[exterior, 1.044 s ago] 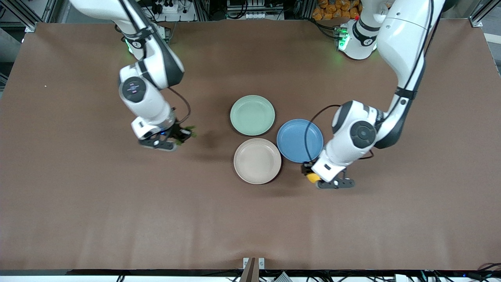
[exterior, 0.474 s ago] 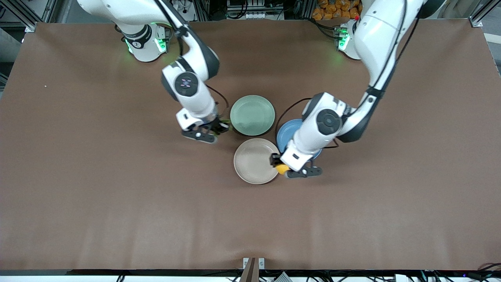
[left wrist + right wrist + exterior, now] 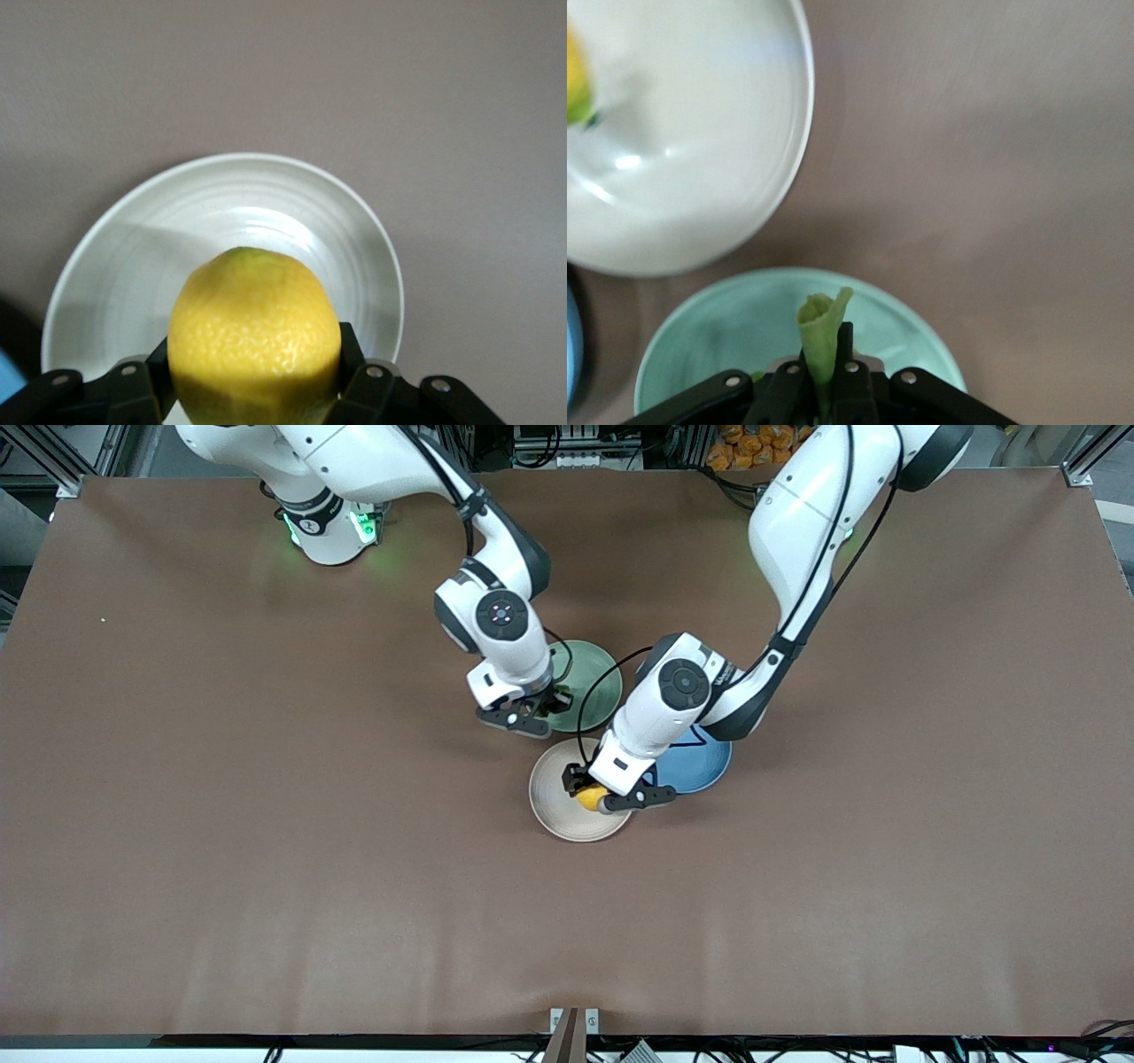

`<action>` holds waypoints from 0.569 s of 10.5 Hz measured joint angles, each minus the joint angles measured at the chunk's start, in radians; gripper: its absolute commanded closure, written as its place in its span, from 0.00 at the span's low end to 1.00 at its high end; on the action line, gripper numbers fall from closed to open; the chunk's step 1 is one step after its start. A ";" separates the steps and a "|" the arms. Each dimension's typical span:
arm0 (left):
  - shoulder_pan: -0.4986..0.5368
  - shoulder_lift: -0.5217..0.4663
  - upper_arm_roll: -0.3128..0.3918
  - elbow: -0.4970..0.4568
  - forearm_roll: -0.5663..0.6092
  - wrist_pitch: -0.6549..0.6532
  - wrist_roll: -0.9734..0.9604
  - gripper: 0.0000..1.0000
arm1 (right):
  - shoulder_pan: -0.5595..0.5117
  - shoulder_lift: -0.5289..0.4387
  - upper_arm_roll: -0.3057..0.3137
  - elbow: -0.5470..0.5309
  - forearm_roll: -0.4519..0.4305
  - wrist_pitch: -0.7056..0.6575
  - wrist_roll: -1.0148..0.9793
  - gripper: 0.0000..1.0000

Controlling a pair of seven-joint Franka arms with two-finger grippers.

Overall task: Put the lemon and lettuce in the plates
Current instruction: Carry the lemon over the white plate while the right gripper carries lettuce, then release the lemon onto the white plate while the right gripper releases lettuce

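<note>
— Two grippers are noted aloft. What is carried, and where, relative to the beige plate?

— The left gripper is closed around the lemon, held over the beige plate. The right gripper is clamped on the lettuce, held over the mint plate, which lies farther from the front camera than the beige plate. A blue plate is recorded beside the beige plate, toward the left arm's end.

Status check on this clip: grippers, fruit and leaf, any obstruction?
Left gripper shut on small yellow lemon, over beige-white plate. Right gripper shut on green lettuce, over mint-green plate. Nothing blocking either plate.
</note>
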 measured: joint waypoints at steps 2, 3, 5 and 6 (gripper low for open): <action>-0.005 0.024 0.001 0.004 0.000 0.008 -0.006 0.51 | 0.025 0.011 0.026 0.000 0.000 -0.001 0.040 0.74; -0.005 0.028 0.002 0.004 0.000 0.008 -0.006 0.43 | 0.033 0.013 0.036 0.000 0.000 -0.001 0.049 0.23; -0.005 0.040 0.006 0.004 0.000 0.008 -0.003 0.08 | 0.036 0.014 0.050 0.000 0.000 -0.004 0.092 0.00; -0.005 0.046 0.009 0.004 0.000 0.008 0.000 0.00 | 0.036 0.014 0.053 0.001 0.000 -0.007 0.101 0.00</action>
